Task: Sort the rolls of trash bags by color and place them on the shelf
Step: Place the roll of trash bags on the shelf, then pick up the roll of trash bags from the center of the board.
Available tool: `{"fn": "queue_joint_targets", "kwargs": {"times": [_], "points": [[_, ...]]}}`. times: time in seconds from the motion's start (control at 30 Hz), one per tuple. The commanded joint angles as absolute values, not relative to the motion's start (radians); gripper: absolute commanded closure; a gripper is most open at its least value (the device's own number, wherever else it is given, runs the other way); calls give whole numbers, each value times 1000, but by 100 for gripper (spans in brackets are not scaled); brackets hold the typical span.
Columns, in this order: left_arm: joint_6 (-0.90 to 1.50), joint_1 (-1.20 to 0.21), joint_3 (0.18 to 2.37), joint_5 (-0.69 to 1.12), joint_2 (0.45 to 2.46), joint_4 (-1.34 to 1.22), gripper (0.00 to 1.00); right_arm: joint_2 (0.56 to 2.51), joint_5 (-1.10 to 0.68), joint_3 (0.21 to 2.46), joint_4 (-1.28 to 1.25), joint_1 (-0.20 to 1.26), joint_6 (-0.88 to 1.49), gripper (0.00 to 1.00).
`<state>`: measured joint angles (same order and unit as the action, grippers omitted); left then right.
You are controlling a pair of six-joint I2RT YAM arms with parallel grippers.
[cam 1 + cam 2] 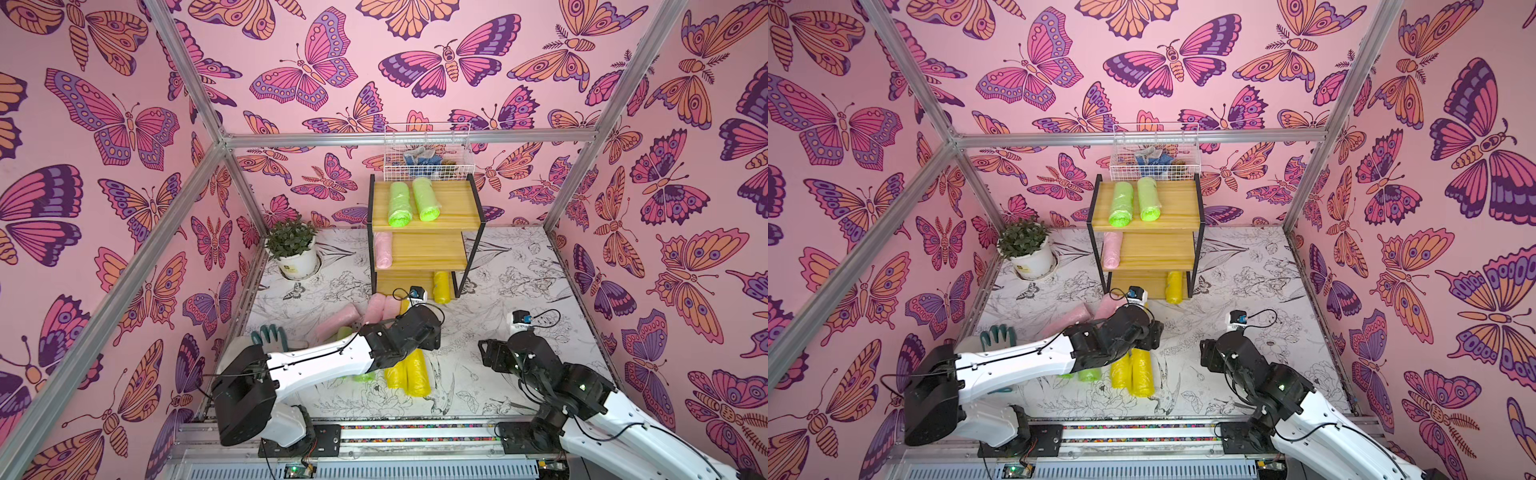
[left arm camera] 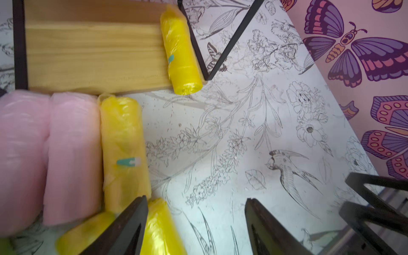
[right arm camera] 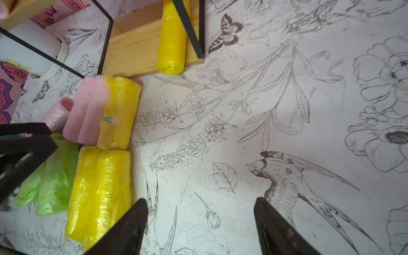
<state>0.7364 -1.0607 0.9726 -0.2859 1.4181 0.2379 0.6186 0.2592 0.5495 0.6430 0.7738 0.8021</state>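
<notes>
This is a robot test cell in a laboratory, dressed to look a little like a home. An aluminium frame [image 1: 407,139] of bare profiles holds flat wall panels [image 1: 316,66] printed with large butterflies, and the table sheet [image 1: 519,299] carries drawn flowers and birds. At the lower edge of both top views, the left arm [image 1: 320,359] and the right arm [image 1: 615,411] stand bolted on a metal rail [image 1: 415,436], with loose cables and a small circuit board [image 1: 296,470]. A potted plant [image 1: 291,249], a wire basket [image 1: 428,153] and a wooden shelf [image 1: 424,208] give the domestic note.
</notes>
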Motion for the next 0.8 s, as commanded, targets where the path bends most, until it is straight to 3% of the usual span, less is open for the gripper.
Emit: {"fn": "queue_joint_targets", "kwargs": {"times": [0.0, 0.37, 0.53, 0.77], "points": [[826, -1062, 923, -231, 1334, 423, 24, 679, 130, 591, 601, 788, 846, 10], [938, -1056, 800, -288, 1018, 565, 22, 970, 220, 623, 276, 1141, 1136, 3], [987, -1048, 770, -284, 938, 629, 22, 1180, 250, 656, 156, 1241, 1212, 7], [1050, -1046, 722, -297, 801, 682, 22, 1317, 325, 762, 246, 1339, 1221, 14]]}}
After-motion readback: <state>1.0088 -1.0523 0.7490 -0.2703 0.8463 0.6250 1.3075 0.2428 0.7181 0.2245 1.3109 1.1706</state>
